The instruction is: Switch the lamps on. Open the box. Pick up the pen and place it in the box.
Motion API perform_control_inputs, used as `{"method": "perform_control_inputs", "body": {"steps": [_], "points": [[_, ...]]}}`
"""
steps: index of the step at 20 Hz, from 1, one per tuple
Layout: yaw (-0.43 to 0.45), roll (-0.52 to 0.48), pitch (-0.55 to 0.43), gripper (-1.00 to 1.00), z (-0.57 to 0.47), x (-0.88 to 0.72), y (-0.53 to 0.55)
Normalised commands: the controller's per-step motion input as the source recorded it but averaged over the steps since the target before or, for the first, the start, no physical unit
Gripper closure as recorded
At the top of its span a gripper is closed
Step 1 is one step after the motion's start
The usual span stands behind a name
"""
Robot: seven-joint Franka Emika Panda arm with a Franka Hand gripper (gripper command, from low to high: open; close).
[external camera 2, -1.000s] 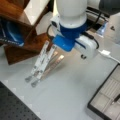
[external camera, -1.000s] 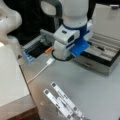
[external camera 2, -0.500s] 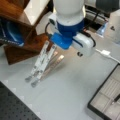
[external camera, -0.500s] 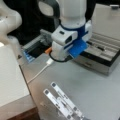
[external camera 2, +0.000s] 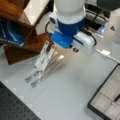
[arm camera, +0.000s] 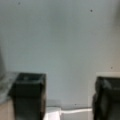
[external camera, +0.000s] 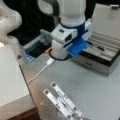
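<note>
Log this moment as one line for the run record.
gripper: open, empty, above grey table | box: lid open | pen: lying in box | white cable: near gripper

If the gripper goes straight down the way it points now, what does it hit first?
Probably the bare grey table: the wrist view shows the open gripper with only tabletop between its fingers, though a white cable crosses just below; depth is unclear.

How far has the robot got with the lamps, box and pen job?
Done: the box stands open, and the pen already lies in a compartment. In hand: nothing; in the wrist view the gripper has its jaws apart over bare table. Whether the lamps are lit cannot be told.
</note>
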Motion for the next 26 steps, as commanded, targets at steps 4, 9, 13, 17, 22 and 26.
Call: {"method": "perform_control_inputs", "body": {"steps": [4, 9, 13, 17, 22, 26], "points": [[0.07, 0.11, -0.014, 1.0, 0.0, -0.17, -0.02], [0.058, 0.109, -0.01, 1.0, 0.0, -0.19, -0.01], [0.057, 0.114, -0.013, 1.0, -0.01, -0.18, -0.01], [0.057, 0.105, 0.021, 1.0, 0.05, -0.19, -0.02], [0.041, 0.106, 0.014, 1.0, 0.03, -0.12, 0.0], [0.029, 0.111, 0.009, 1.0, -0.05, -0.12, 0.02]]}}
